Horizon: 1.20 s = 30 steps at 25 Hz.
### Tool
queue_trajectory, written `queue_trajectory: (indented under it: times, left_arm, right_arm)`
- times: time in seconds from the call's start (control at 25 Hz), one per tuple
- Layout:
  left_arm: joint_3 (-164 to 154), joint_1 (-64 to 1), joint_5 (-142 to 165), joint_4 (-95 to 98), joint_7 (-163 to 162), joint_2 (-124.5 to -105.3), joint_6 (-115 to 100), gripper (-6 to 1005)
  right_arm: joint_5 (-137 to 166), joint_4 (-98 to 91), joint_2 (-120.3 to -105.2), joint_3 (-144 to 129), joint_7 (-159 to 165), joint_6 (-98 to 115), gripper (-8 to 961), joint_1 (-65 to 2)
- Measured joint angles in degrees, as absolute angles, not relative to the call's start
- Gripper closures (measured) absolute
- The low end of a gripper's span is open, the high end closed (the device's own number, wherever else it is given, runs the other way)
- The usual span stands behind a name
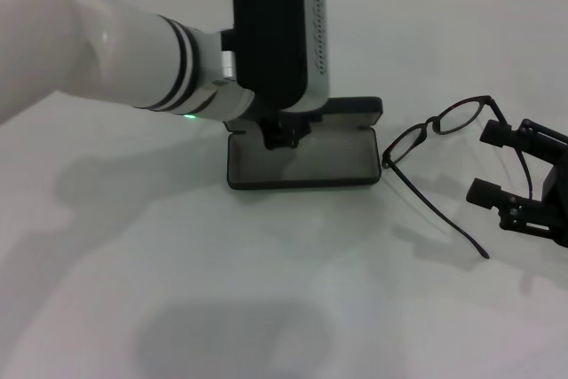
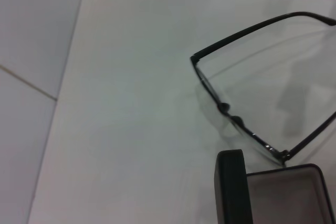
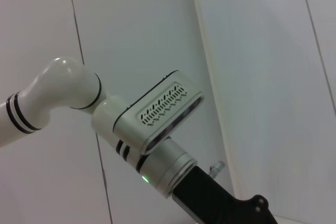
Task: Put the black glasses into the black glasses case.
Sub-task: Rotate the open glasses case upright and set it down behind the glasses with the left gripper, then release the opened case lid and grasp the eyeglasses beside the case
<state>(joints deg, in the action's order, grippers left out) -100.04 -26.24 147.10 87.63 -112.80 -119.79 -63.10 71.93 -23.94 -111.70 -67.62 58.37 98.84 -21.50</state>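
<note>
While the black glasses case [image 1: 302, 155] lies open on the table [image 1: 266, 308] with its grey lining up, the left gripper [image 1: 282, 135] hangs over its back edge at the hinge; whether its jaws are spread I cannot tell. The black glasses [image 1: 441, 148] rest unfolded just beside the case's right end. The right gripper [image 1: 504, 166] sits beside them, jaws spread and empty, so the pickup seems yet to start; next the left gripper likely must open and draw back from the case.
</note>
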Motion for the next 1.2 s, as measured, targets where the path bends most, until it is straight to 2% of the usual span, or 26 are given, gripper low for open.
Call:
queue_trajectory:
  times: [0.32,0.8,0.92,1.12,1.2]
  left_arm:
    - [-100.4,-28.5,146.0,83.7,-111.8,-119.79,-62.8,774]
    - [-98.3,-27.6,143.0,85.5,-113.1,-119.77,-64.0,761]
    - [-93.1,-26.6,136.7,87.5,-111.9,-119.63,-67.2,531]
    - [-74.5,-25.2,116.1,85.5,-108.4,-119.25,-82.1,299]
    - [-66.1,-25.2,107.4,78.9,-106.3,-118.49,-90.3,276]
  right_arm:
    - [71.8,-23.8,-112.05,-67.5,58.3,98.8,156,-21.5]
    - [71.8,-23.8,-111.92,-67.5,58.3,98.7,158,-21.6]
    - [71.9,-23.8,-111.75,-67.5,58.4,98.9,158,-21.6]
    - [72.0,-24.3,-111.50,-67.5,58.7,99.3,158,-22.0]
    - [72.1,-24.4,-111.22,-67.6,58.8,99.9,159,-22.2]
